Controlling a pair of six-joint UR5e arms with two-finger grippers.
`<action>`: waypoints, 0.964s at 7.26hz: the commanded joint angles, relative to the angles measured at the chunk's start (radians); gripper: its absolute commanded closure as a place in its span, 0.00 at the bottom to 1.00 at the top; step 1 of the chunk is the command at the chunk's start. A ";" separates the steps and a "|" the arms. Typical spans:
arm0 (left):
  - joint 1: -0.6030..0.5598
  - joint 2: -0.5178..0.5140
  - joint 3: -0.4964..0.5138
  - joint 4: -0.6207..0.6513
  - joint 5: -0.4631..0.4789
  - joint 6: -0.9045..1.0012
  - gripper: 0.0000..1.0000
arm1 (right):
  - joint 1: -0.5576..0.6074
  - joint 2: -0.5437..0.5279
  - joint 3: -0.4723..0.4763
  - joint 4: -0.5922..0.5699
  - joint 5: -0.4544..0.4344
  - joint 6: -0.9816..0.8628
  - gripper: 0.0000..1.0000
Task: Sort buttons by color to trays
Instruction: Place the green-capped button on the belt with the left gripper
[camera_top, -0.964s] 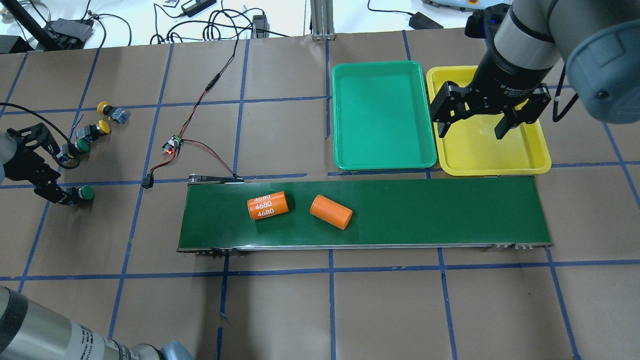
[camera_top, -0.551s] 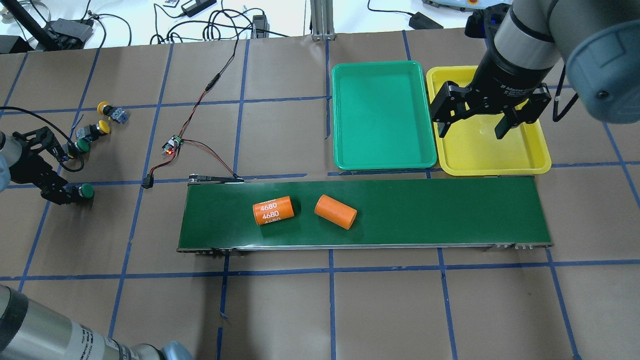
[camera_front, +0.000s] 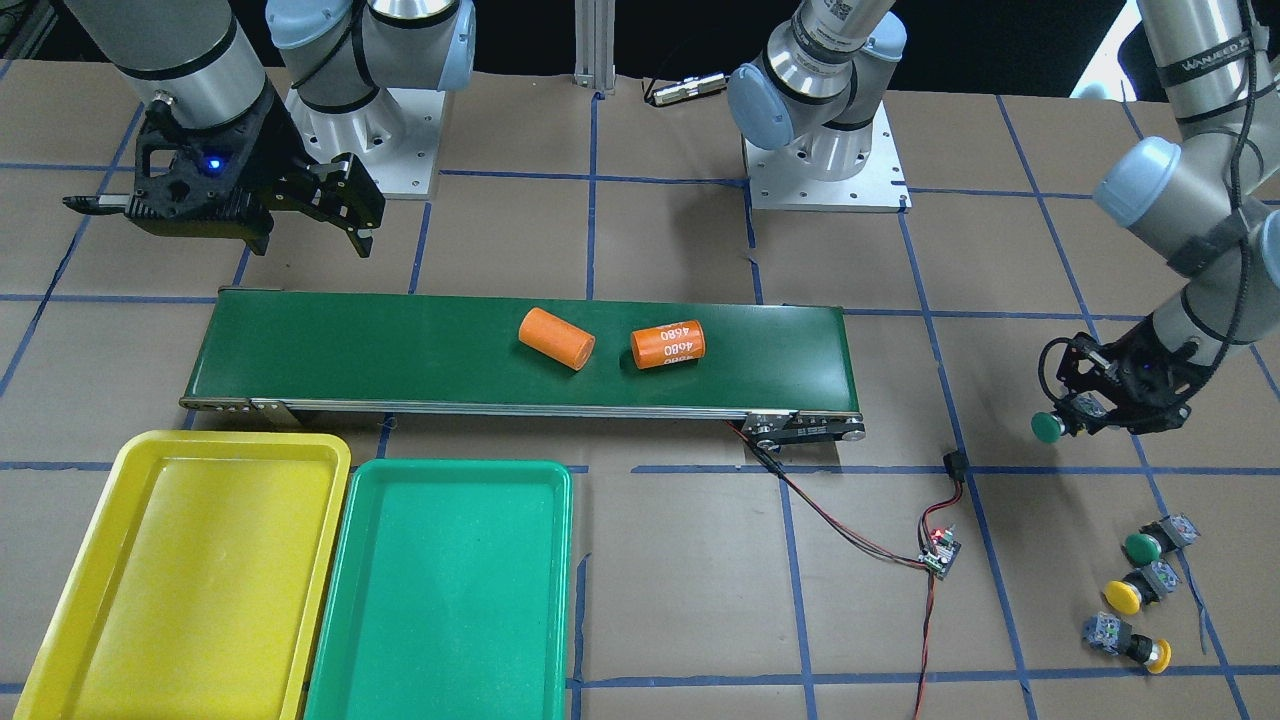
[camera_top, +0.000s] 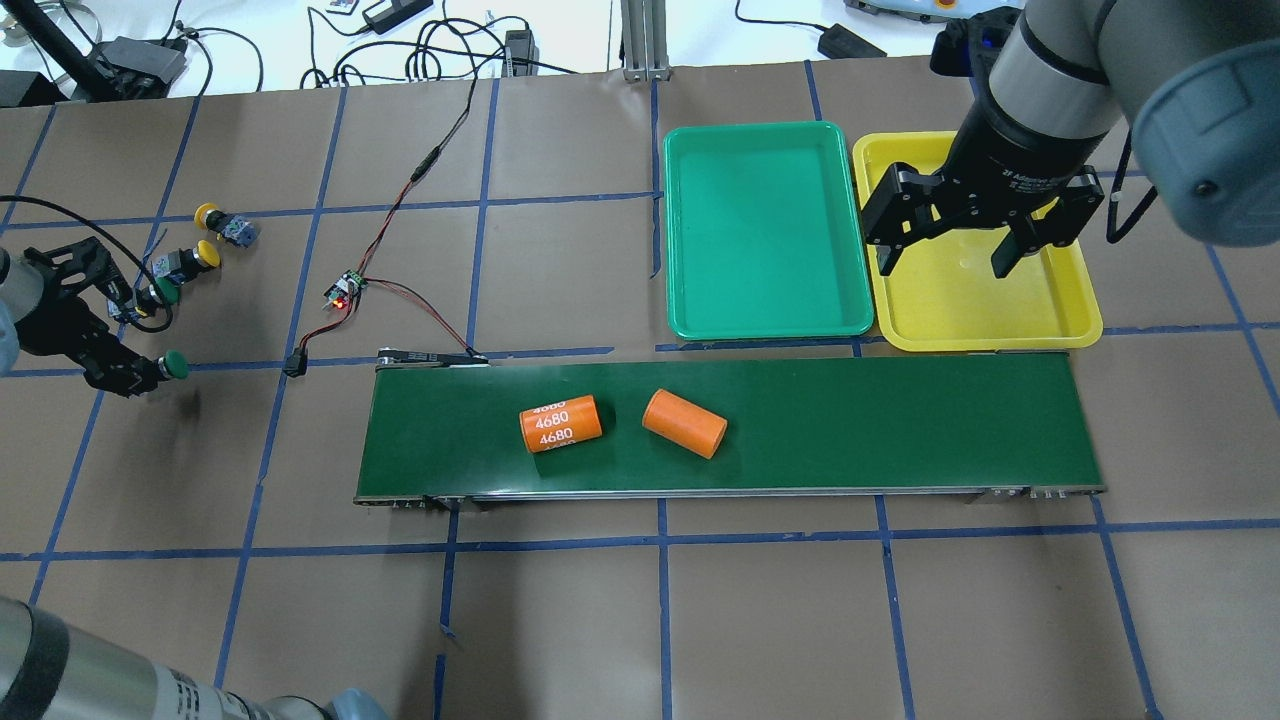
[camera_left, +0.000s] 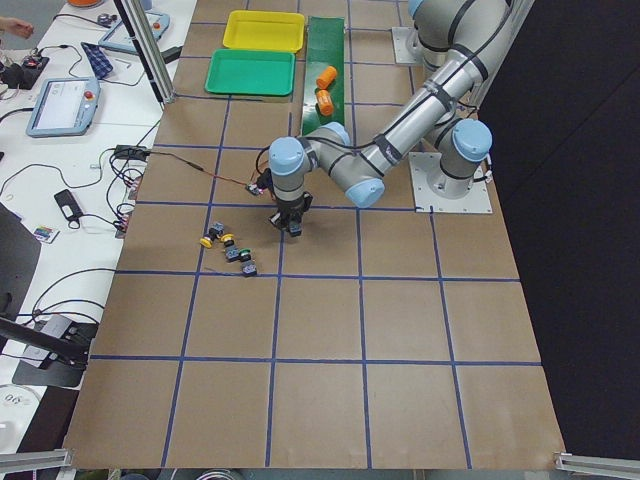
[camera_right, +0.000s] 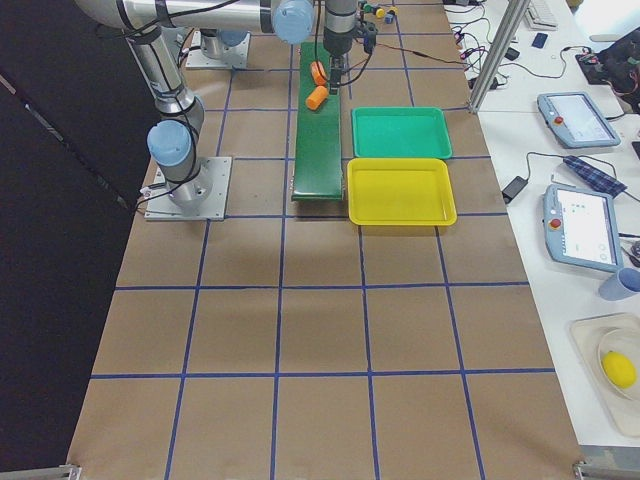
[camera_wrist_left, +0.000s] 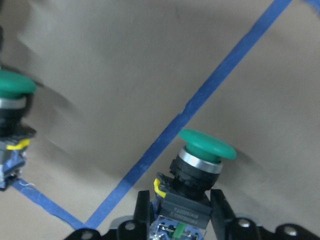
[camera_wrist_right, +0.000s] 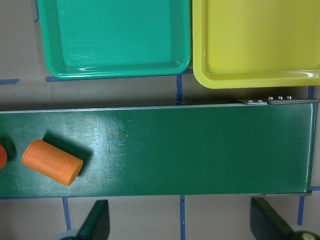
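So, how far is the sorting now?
Done: nothing yet. The green tray and the yellow tray are both empty. In hand: the left end effector grips one green button, apparently just off the table and far from the trays. Left: a second green button and two yellow buttons lie on the table. The right end effector is open and empty.

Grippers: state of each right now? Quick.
Left gripper: shut on a green button, held by its body.
Right gripper: open, holding nothing.
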 joint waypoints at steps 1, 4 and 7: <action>-0.201 0.160 -0.103 -0.005 -0.003 -0.161 1.00 | 0.000 0.000 0.000 0.002 -0.003 -0.001 0.00; -0.368 0.264 -0.210 -0.004 -0.023 -0.332 1.00 | 0.001 -0.003 0.000 0.004 0.011 -0.001 0.00; -0.487 0.245 -0.231 0.007 -0.081 -0.447 0.91 | 0.000 0.000 0.000 0.001 -0.003 -0.001 0.00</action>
